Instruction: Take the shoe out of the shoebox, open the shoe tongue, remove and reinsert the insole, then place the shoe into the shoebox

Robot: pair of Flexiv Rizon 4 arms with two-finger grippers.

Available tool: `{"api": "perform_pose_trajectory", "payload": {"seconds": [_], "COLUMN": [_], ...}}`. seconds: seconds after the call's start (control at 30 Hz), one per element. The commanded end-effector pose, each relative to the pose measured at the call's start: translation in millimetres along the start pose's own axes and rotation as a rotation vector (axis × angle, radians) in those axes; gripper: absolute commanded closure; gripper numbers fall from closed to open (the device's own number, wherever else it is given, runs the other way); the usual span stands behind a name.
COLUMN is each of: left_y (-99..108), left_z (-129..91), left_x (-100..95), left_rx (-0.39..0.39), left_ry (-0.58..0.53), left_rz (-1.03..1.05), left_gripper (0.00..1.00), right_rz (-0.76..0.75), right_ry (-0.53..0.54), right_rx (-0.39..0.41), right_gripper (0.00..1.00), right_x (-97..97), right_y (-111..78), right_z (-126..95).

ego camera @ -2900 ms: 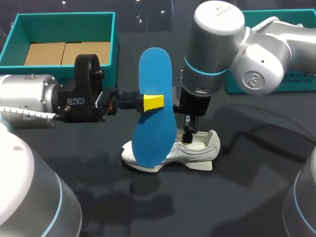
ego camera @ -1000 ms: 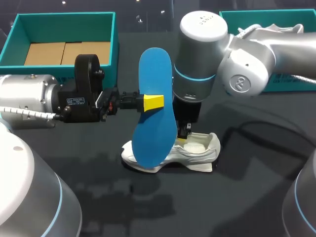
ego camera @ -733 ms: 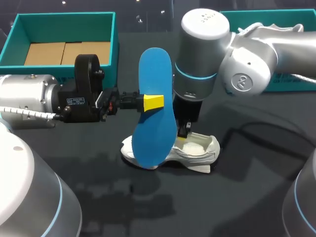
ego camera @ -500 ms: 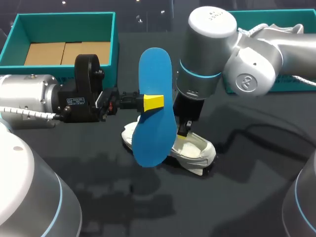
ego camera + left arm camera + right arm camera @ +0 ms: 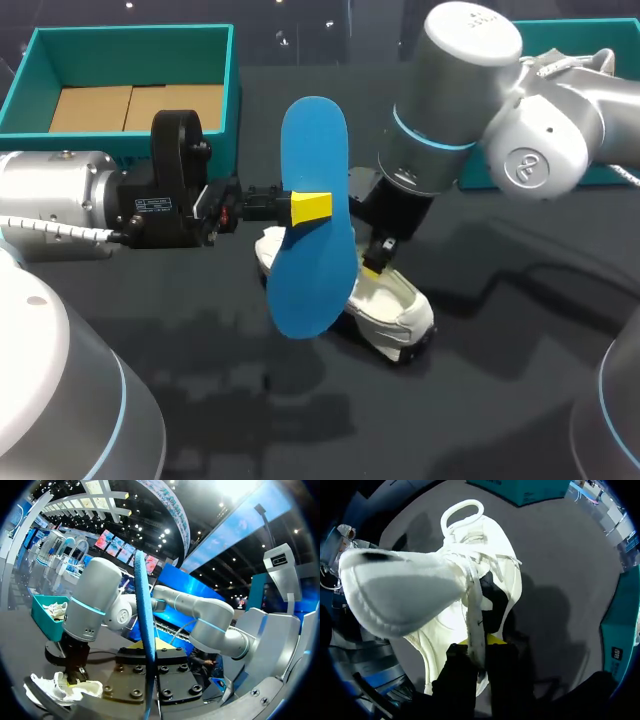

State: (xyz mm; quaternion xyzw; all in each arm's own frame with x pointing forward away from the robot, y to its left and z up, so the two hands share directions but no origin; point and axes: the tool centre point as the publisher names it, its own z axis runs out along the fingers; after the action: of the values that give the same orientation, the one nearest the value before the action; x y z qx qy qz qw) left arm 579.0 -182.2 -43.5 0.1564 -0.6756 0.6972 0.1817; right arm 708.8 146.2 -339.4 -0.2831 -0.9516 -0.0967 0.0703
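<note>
Dark table (image 5: 500,400), teal shoebox (image 5: 120,36), insole (image 5: 315,150) overlapping shoe (image 5: 395,300)

The head camera looked down on the shoe (image 5: 395,300) and bench (image 5: 520,400) from above and behind. The left wrist camera faced the shoe from one side; the right hung close above it. All three shared it.

The insole (image 5: 315,140) is showing a plain bright blue, and the shoe (image 5: 398,300) is showing white with black parts. The left gripper (image 5: 311,207) and the right gripper (image 5: 375,266) are showing yellow tips on black fingers. The shoebox (image 5: 30,80) is looking teal with a brown cardboard floor, and the table (image 5: 500,400) is looking plain black. The left arm (image 5: 50,195) and the right arm (image 5: 460,80) are shining silver-grey, and the right arm is wearing a light blue ring.
</note>
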Motion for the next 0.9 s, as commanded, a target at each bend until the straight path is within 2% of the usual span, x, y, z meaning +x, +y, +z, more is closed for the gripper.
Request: {"api": "perform_pose_trajectory", "payload": {"seconds": [0.03,0.13,0.63,0.7,0.9], "left_y": [0.5,0.5,0.5,0.5,0.5], "left_z": [2.7,2.7,2.7,2.7,2.7], "left_x": [-1.7,-1.7,-1.7,-1.7,-1.7], "left_rx": [0.001,0.001,0.001,0.001,0.001], "left_ry": [0.001,0.001,0.001,0.001,0.001], "left_rz": [0.000,0.000,0.000,0.000,0.000], "left_gripper": [1.00,1.00,1.00,1.00,1.00], "right_rz": [0.073,0.151,0.151,0.226,0.484], "right_ry": [-0.003,-0.014,-0.014,-0.014,0.010], "right_rx": [-0.006,0.048,0.048,-0.011,-0.076], "right_gripper": [1.00,1.00,1.00,1.00,1.00], "right_x": [7.0,13.4,13.4,19.1,29.5], "right_y": [0.1,4.1,4.1,1.5,-10.7], "right_z": [-6.9,-10.9,-10.9,-12.4,-10.7]}}
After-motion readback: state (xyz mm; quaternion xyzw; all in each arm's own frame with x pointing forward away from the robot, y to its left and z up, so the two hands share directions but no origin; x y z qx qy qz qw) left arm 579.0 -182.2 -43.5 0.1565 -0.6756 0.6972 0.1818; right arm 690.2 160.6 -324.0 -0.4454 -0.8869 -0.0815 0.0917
